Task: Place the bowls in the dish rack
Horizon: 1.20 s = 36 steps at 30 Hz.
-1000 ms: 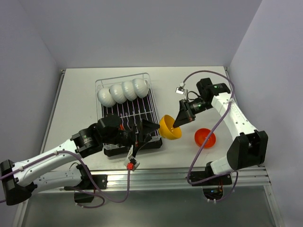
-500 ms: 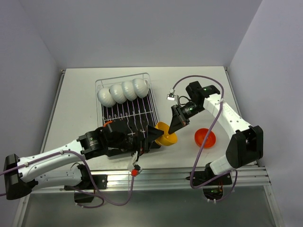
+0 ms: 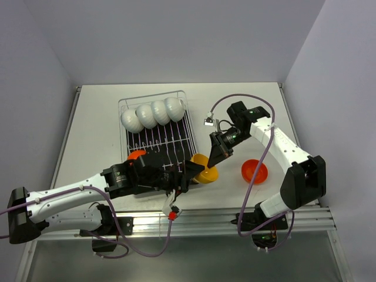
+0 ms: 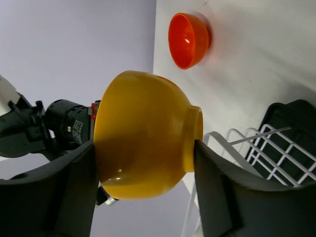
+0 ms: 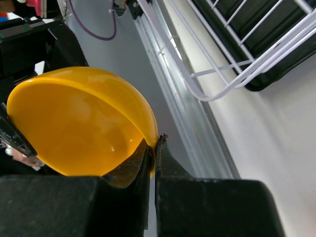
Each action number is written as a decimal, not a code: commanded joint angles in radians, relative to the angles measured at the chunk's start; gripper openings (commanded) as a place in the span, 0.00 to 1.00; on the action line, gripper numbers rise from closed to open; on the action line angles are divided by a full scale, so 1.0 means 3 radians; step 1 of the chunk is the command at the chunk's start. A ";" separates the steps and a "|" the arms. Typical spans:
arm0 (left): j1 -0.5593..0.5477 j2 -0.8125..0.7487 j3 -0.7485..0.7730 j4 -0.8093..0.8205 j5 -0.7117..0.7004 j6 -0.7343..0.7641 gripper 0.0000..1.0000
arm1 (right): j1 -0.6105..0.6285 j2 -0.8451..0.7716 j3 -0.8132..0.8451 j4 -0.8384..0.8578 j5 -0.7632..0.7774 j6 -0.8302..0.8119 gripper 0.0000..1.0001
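A yellow-orange bowl (image 3: 205,170) hangs in the air off the right front corner of the dish rack (image 3: 191,126). My right gripper (image 3: 213,157) is shut on its rim, seen pinched in the right wrist view (image 5: 154,143) with the bowl (image 5: 74,123) to the left. My left gripper (image 3: 195,171) straddles the same bowl (image 4: 143,153); one finger lies against the rim, the other finger (image 4: 217,182) against the foot. Several white bowls (image 3: 153,114) stand on edge at the back of the rack. One red-orange bowl (image 3: 254,171) sits on the table, another red-orange bowl (image 3: 136,155) in the rack's front left.
The rack's white wires (image 4: 256,143) and black drip tray (image 4: 291,113) lie just beside the held bowl. The metal rail (image 3: 223,218) runs along the table's near edge. Grey walls close in behind and on both sides.
My right arm carried the yellow-orange bowl left and nearer. My left gripper swung right from over the rack's front, came around the bowl and narrowed its jaws onto it.
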 commanded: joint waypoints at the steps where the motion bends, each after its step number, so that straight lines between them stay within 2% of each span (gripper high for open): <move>1: -0.0047 0.0013 0.0147 0.0020 -0.0073 -0.0127 0.61 | 0.0034 -0.0014 0.0037 0.0012 -0.0146 0.0064 0.00; 3: -0.0062 0.0012 0.0188 -0.0031 -0.0099 -0.0188 0.53 | 0.0029 0.0006 0.0062 0.0022 -0.0120 0.0074 0.03; 4: -0.0067 0.0012 0.0218 -0.0072 -0.0119 -0.0229 0.44 | 0.0034 0.0011 0.0078 0.0017 -0.0115 0.0069 0.09; 6: -0.0103 0.0038 0.0341 -0.0189 -0.0170 -0.0453 0.33 | 0.0034 0.0011 0.0118 0.0002 -0.0110 0.0039 0.28; 7: -0.0113 0.0038 0.0382 -0.0215 -0.0181 -0.0545 0.22 | 0.0029 0.0001 0.0129 0.0012 -0.0094 0.0054 0.35; 8: -0.0128 0.0043 0.0458 -0.0236 -0.0191 -0.0729 0.17 | 0.0029 -0.0019 0.0134 0.0022 -0.0059 0.0084 0.44; 10: -0.0134 0.0023 0.0505 -0.0241 -0.0201 -0.0893 0.06 | -0.0002 -0.0060 0.0149 0.0084 -0.0028 0.0130 0.53; 13: -0.0134 -0.0054 0.0525 -0.0241 -0.0216 -0.1139 0.00 | -0.0088 -0.0075 0.0190 0.0145 0.0028 0.0207 0.67; 15: -0.0134 -0.0130 0.0515 -0.0267 -0.0206 -0.1272 0.00 | -0.0175 -0.0076 0.0292 0.0196 0.0044 0.0279 0.71; 16: -0.0134 -0.0151 0.0530 -0.0312 -0.0211 -0.1404 0.00 | -0.0232 -0.0076 0.0348 0.0222 0.0049 0.0309 0.78; 18: -0.0134 -0.0182 0.0581 -0.0353 -0.0247 -0.1604 0.00 | -0.0451 -0.0091 0.0588 0.0308 0.0074 0.0427 0.80; 19: -0.0134 -0.0177 0.0622 -0.0384 -0.0308 -0.1858 0.00 | -0.0543 -0.0096 0.0665 0.0349 0.0085 0.0473 0.82; 20: -0.0134 -0.0141 0.0719 -0.0460 -0.0339 -0.2007 0.00 | -0.0726 -0.0101 0.0747 0.0390 0.0095 0.0570 0.89; 24: -0.0124 0.0002 0.1036 -0.0665 -0.0497 -0.2815 0.00 | -0.1075 -0.0106 0.1013 0.0610 0.0105 0.0739 0.94; 27: -0.0006 0.0104 0.1246 -0.0829 -0.0437 -0.3444 0.00 | -0.1157 -0.0050 0.1110 0.0483 0.0075 0.0653 0.95; 28: 0.0176 0.0125 0.1292 -0.0865 -0.0365 -0.3734 0.00 | -0.1168 -0.0035 0.1126 0.0447 0.0064 0.0627 0.95; 31: 0.0565 0.0212 0.1451 -0.0982 -0.0043 -0.4140 0.00 | -0.1168 -0.0045 0.1085 0.0421 0.0054 0.0576 0.95; 32: 0.0850 0.0252 0.1512 -0.1028 0.0130 -0.4364 0.00 | -0.1168 -0.0045 0.1045 0.0431 0.0054 0.0576 0.96; 36: 0.1384 0.0334 0.1594 -0.1187 0.0401 -0.4805 0.00 | -0.1168 -0.0060 0.1008 0.0447 0.0029 0.0576 0.96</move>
